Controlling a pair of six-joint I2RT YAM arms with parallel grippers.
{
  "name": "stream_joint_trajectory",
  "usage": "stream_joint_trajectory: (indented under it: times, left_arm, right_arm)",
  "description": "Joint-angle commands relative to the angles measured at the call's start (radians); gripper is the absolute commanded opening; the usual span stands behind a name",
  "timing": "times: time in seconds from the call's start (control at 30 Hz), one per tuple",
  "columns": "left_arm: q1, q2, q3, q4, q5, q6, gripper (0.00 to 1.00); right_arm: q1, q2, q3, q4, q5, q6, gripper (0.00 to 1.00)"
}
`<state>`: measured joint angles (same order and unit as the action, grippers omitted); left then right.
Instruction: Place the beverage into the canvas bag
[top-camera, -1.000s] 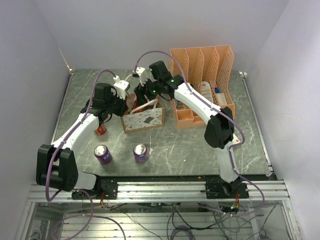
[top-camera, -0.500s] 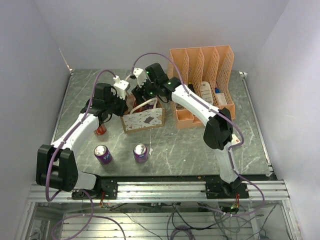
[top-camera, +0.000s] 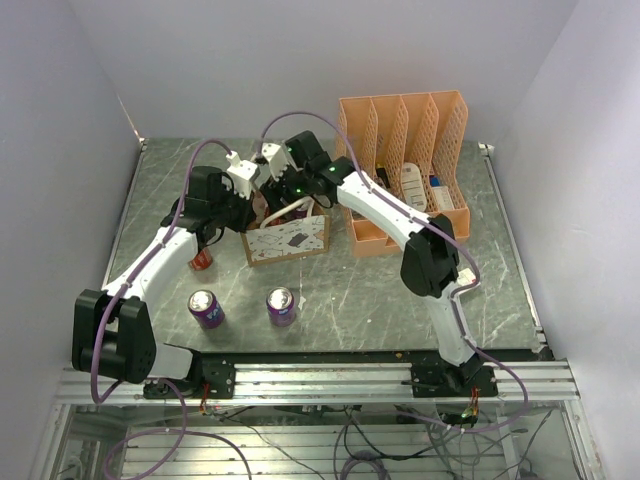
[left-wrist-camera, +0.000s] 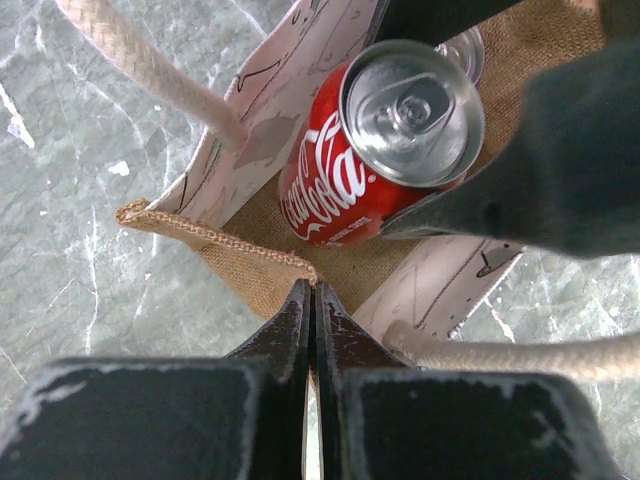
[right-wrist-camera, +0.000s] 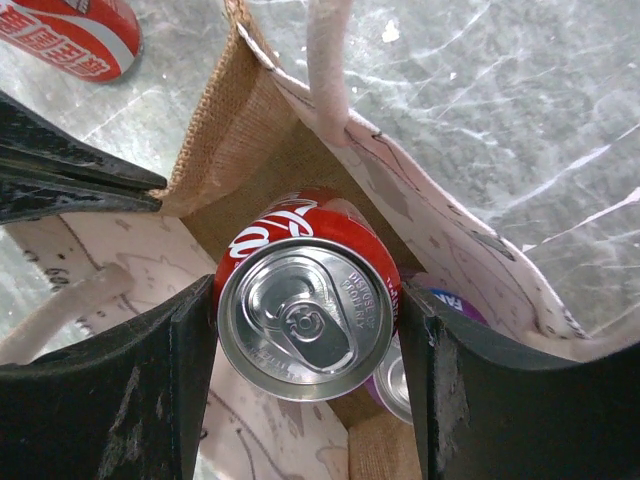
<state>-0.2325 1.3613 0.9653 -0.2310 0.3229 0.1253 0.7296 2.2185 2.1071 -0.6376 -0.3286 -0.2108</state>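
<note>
The canvas bag (top-camera: 290, 240) stands mid-table, brown-edged with off-white speckled sides. My left gripper (top-camera: 247, 207) is shut on the bag's brown rim; in the left wrist view (left-wrist-camera: 313, 290) the jaws pinch the rim's corner. My right gripper (top-camera: 284, 194) is shut on a red Coca-Cola can (right-wrist-camera: 305, 300) and holds it upright in the bag's open mouth (right-wrist-camera: 240, 130). The same can shows in the left wrist view (left-wrist-camera: 390, 130). A purple can (right-wrist-camera: 400, 385) lies deeper inside the bag, under the red one.
Two purple cans (top-camera: 208, 308) (top-camera: 281, 305) stand near the front edge. Another red can (top-camera: 203, 260) lies by the left arm and shows in the right wrist view (right-wrist-camera: 70, 35). The orange file organizer (top-camera: 405, 170) stands right of the bag.
My right gripper has stayed almost in place with the red can, over the bag's opening. The left gripper has kept its hold on the rim.
</note>
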Motion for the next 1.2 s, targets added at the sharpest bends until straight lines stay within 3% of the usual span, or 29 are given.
stream_joint_trajectory:
  times: [0.0, 0.33, 0.77, 1.17]
  left_arm:
    - [0.004, -0.018, -0.002, -0.002, 0.033, -0.011, 0.07]
    - [0.007, -0.024, -0.010, 0.002, 0.009, -0.011, 0.07]
    - [0.007, -0.028, -0.017, 0.002, 0.016, 0.002, 0.07]
    - [0.007, -0.034, -0.023, 0.007, 0.021, 0.005, 0.07]
  right_arm:
    - [0.006, 0.029, 0.058, 0.023, -0.021, -0.007, 0.31]
    - [0.003, 0.056, 0.043, 0.069, 0.078, 0.001, 0.34]
    - [-0.015, 0.092, 0.050, 0.126, 0.075, 0.023, 0.38]
    - [-0.023, 0.130, 0.029, 0.137, 0.130, 0.004, 0.55]
